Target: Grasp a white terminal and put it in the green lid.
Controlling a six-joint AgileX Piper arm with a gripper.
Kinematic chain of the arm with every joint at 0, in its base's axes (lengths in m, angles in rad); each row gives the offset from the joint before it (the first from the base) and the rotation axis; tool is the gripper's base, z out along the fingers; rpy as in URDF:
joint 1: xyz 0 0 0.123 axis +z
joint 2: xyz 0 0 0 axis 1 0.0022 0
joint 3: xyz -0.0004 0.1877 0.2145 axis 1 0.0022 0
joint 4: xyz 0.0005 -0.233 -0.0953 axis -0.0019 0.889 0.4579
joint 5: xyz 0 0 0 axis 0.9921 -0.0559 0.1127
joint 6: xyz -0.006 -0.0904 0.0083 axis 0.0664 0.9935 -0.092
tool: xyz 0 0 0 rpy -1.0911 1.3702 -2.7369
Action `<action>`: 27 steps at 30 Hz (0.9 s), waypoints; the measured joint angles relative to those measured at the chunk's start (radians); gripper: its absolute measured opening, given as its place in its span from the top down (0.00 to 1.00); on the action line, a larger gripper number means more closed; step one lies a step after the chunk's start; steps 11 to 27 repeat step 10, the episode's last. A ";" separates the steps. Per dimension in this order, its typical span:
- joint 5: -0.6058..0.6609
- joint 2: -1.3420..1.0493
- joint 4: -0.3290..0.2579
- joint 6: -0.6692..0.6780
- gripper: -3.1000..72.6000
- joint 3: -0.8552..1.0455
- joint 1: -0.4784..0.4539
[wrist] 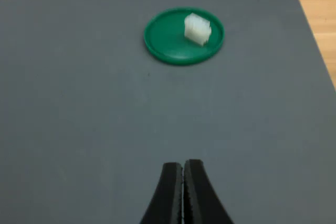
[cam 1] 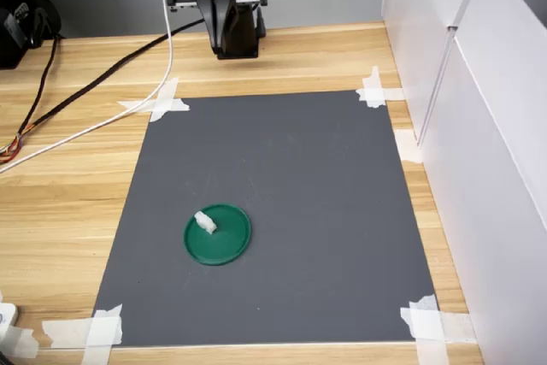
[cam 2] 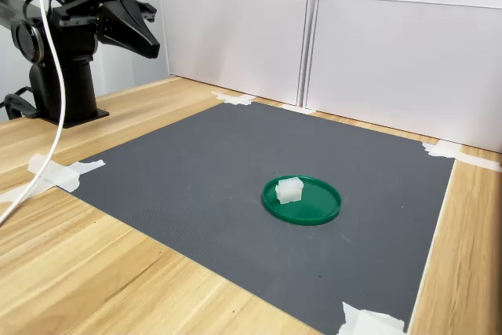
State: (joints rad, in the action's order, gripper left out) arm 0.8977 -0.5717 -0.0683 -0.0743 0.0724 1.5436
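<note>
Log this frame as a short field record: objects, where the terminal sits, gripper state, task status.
surface: dark grey mat taped at its corners to a wooden table
lid: flat round dark green plastic lid
terminal: small white translucent plastic terminal resting inside the lid, near its rim
gripper: black gripper, jaws closed, empty, raised and well away from the lid
task status: terminal appears placed in the lid

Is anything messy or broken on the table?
Nothing stands out. The white terminal sits inside the green lid, off-centre near its rim, on the grey mat. The gripper is shut, empty and well away from them.
</note>
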 joint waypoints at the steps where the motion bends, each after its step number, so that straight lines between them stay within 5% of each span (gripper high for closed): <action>1: 0.004 -0.009 0.000 0.000 0.98 0.012 0.000; 27: 0.030 -0.053 0.003 0.000 0.99 0.052 0.000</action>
